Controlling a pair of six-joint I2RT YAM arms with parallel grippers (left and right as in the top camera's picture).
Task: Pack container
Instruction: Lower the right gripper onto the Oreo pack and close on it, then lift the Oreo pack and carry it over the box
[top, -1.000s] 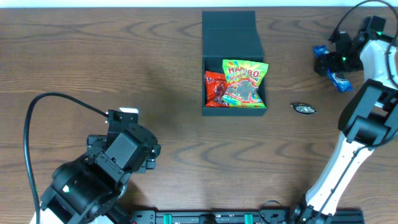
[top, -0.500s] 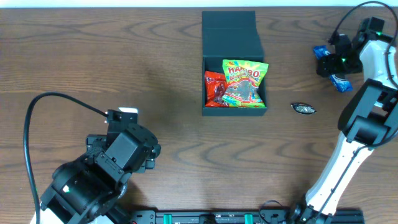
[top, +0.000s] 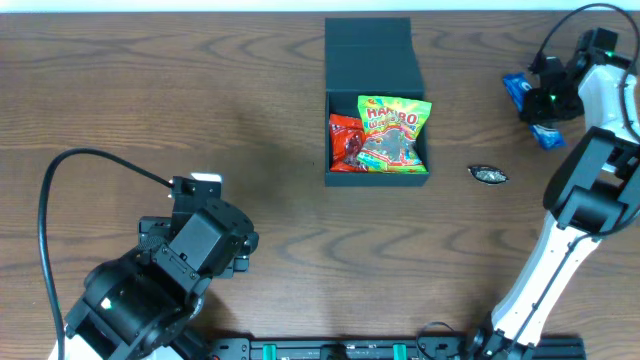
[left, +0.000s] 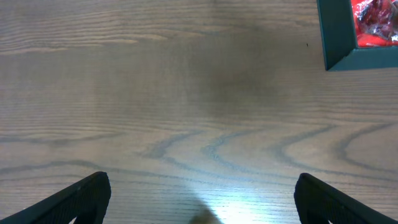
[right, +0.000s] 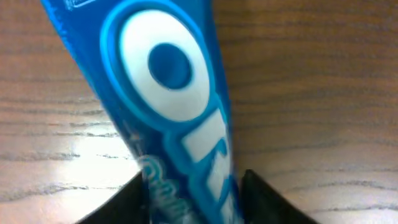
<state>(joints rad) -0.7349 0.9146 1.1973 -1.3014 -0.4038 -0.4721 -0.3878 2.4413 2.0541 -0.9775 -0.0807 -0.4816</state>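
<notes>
The container sits on the desk at the far middle, its flap lid folded open toward the far edge. Inside lie 2 packets: a green Haribo bag, tilted against the right wall, and a red packet on the left, partly under it.

The right tool is at the far right of the desk, closed narrow around a blue packet that runs up between its fingers. I cannot tell whether the packet is touching the desk.

A small dark wrapped sweet lies on the desk just right of the container.

The left tool hangs wide and holds nothing, over bare wood near the front left, well apart from the container.
</notes>
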